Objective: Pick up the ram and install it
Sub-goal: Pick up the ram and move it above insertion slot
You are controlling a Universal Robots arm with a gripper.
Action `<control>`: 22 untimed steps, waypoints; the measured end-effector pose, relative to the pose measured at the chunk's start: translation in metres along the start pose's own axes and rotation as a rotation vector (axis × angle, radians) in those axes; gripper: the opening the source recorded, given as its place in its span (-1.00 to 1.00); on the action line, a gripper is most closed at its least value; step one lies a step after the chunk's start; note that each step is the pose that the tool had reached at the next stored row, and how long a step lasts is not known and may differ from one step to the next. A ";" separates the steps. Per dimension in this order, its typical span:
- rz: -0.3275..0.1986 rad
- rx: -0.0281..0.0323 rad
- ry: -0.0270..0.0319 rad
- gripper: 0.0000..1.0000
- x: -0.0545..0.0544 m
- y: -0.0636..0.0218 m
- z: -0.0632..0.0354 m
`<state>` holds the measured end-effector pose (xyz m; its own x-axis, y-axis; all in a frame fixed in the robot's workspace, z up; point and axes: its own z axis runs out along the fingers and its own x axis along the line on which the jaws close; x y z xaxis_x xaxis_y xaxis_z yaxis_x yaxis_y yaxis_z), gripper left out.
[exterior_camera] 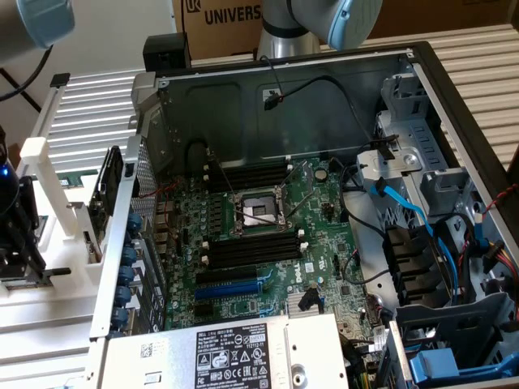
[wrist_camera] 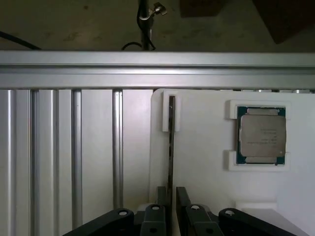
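Observation:
The ram stands on edge in a slot of the white holder, so in the wrist view it reads as a thin dark line. My gripper is down over its near end, one finger on each side. A narrow pale gap shows between the ram and one finger, and the gripper is open. In the exterior view my gripper hangs over the white holder at the far left, outside the computer case. The motherboard's long black slots lie inside the case.
A CPU chip sits in its own pocket of the white holder. The open case has a CPU socket, a blue slot, cables and drive bays on the exterior view's right. A ribbed aluminium table lies under the holder.

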<state>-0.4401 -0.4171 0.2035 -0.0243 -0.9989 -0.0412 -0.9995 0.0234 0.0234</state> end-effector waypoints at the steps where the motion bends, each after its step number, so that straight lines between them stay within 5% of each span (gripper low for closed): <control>1: 0.000 -0.0015 0.0000 -0.55 0.000 -0.0001 0.0006; 5: 0.000 -0.0109 0.0006 -0.55 -0.001 -0.0004 0.0034; 12: 0.000 -0.0110 0.0006 -0.55 -0.001 -0.0005 0.0035; 17: 0.000 -0.0110 0.0006 -0.76 -0.001 -0.0005 0.0035; 22: 0.000 -0.0107 0.0006 -0.76 -0.002 0.0002 -0.0221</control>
<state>-0.4398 -0.4161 0.2257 -0.0247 -0.9989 -0.0406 -0.9991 0.0233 0.0341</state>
